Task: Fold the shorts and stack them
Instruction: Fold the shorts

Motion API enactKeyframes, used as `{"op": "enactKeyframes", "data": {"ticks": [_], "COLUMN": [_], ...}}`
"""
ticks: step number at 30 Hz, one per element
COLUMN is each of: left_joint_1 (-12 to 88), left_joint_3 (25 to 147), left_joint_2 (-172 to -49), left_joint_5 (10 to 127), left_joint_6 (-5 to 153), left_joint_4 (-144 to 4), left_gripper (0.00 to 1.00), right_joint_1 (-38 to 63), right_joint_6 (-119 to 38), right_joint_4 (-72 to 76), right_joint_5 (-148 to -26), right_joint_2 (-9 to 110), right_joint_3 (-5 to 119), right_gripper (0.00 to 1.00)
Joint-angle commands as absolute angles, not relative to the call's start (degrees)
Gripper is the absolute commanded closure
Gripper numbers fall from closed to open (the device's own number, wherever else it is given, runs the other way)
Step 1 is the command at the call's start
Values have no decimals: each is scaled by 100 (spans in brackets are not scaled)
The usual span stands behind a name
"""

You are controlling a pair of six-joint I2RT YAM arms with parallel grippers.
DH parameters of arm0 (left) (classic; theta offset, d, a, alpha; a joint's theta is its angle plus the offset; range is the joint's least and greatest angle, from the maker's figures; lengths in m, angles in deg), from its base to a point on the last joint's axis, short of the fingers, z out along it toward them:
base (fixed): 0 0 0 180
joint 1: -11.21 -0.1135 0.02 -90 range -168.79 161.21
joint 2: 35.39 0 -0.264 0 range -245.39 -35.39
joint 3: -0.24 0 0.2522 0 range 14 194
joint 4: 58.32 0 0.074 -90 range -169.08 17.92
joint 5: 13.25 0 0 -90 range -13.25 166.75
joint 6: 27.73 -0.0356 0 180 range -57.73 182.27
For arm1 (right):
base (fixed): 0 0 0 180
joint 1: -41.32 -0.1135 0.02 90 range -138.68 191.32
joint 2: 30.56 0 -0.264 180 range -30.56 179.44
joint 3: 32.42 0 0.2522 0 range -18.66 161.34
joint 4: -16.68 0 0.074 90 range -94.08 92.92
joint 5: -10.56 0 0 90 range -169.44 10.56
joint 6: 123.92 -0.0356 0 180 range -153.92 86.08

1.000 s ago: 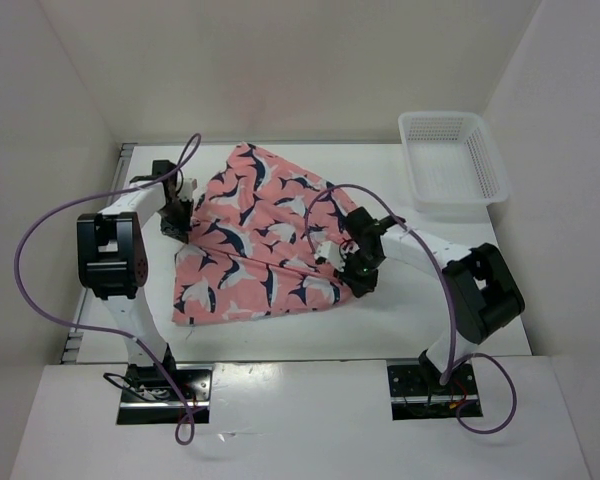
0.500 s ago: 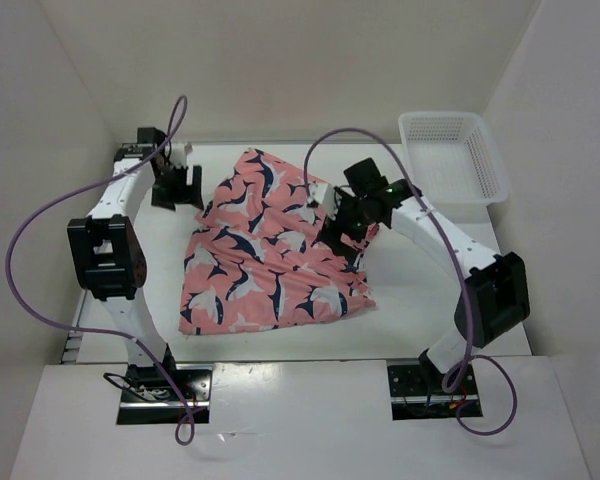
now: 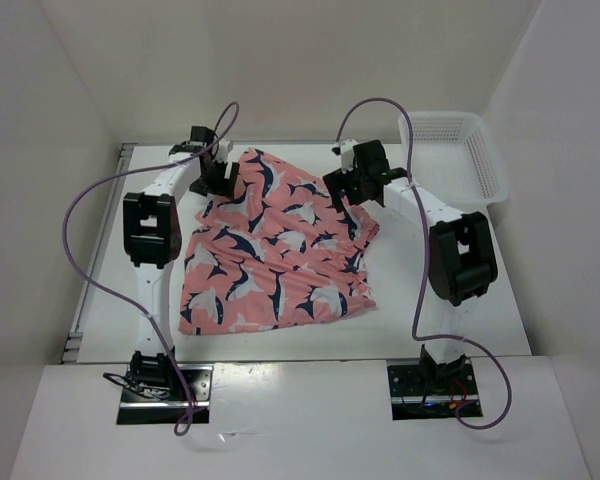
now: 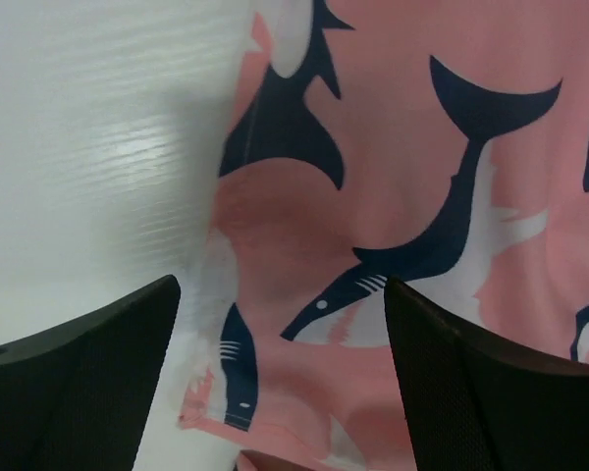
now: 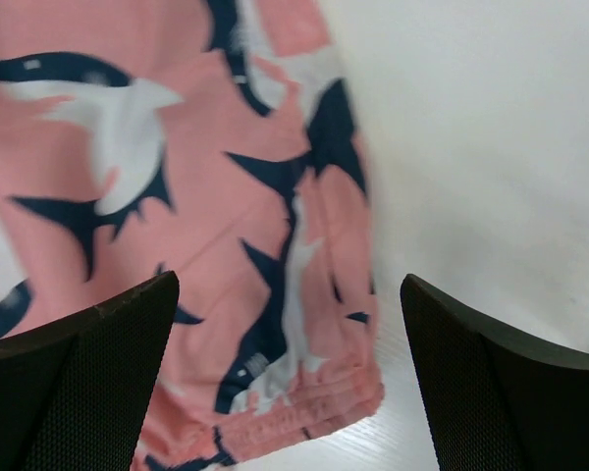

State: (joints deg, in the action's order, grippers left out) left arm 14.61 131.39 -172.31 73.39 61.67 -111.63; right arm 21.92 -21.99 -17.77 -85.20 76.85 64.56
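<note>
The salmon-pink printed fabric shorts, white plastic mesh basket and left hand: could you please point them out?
Salmon-pink printed fabric shorts (image 3: 270, 250): top view, cloth's middle.
White plastic mesh basket (image 3: 493, 155): top view, right rim.
Left hand (image 3: 220, 182): top view, between fingertips.

The shorts (image 3: 275, 250) lie spread near the middle of the white surface (image 3: 404, 291). They are salmon-pink with navy-and-white shark-like prints, mostly flat but rumpled, narrow at the far end and widening toward the near edge. A creased ridge crosses them diagonally.
</note>
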Motion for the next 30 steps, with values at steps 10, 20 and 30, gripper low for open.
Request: {"op": "enactKeyframes", "data": {"ticks": [10, 20, 30], "left_joint_1": [1209, 1025, 1129], "left_joint_3": [9419, 10710, 14853], "left_joint_2": [-15327, -14973, -17714], "left_joint_5": [8553, 7879, 6875], "left_joint_6": [6227, 6227, 6227], "left_joint_4": [-10566, -10593, -11215], "left_gripper": [26, 12, 8], "right_joint_1": [2260, 2313, 2427], "right_joint_6": [-2820, -2697, -2039], "right_joint_4": [-1044, -1105, -1333], "right_joint_5": [-7662, -8260, -8559], "right_joint_2": [7991, 8343, 8449], "right_joint_3": [6502, 6712, 6659], "right_gripper": [2, 2, 2]}}
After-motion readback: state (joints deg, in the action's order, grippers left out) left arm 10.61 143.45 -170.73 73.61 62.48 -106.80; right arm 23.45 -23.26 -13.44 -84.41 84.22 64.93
